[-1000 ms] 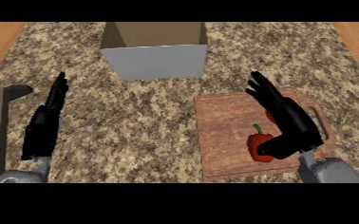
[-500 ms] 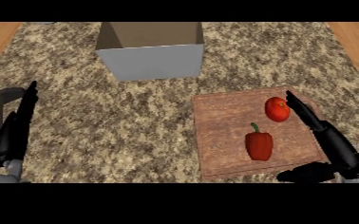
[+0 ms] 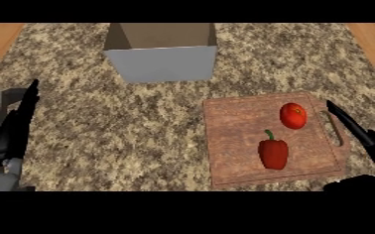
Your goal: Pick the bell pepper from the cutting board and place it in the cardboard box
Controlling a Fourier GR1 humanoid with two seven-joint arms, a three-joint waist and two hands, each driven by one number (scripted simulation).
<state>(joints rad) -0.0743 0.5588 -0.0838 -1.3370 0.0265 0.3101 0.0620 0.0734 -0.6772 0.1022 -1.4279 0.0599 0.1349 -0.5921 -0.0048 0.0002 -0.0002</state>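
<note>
A red bell pepper point(image 3: 273, 152) with a green stem lies on the wooden cutting board point(image 3: 234, 139) at the right. A red tomato point(image 3: 293, 115) sits on the same board, further back. The open cardboard box point(image 3: 162, 64) stands at the back centre of the counter. My right hand point(image 3: 353, 129) is at the right edge beside the board, fingers straight, touching nothing; its thumb shows at the lower right. My left hand point(image 3: 18, 126) rests at the left edge, fingers straight and pointing up.
The speckled granite counter point(image 3: 132, 129) runs between the box and the board. Wooden strips show at the far left and right corners.
My right hand has pulled back to the right off the board, uncovering the tomato and the pepper. My left hand has slid further left. The pepper has not moved.
</note>
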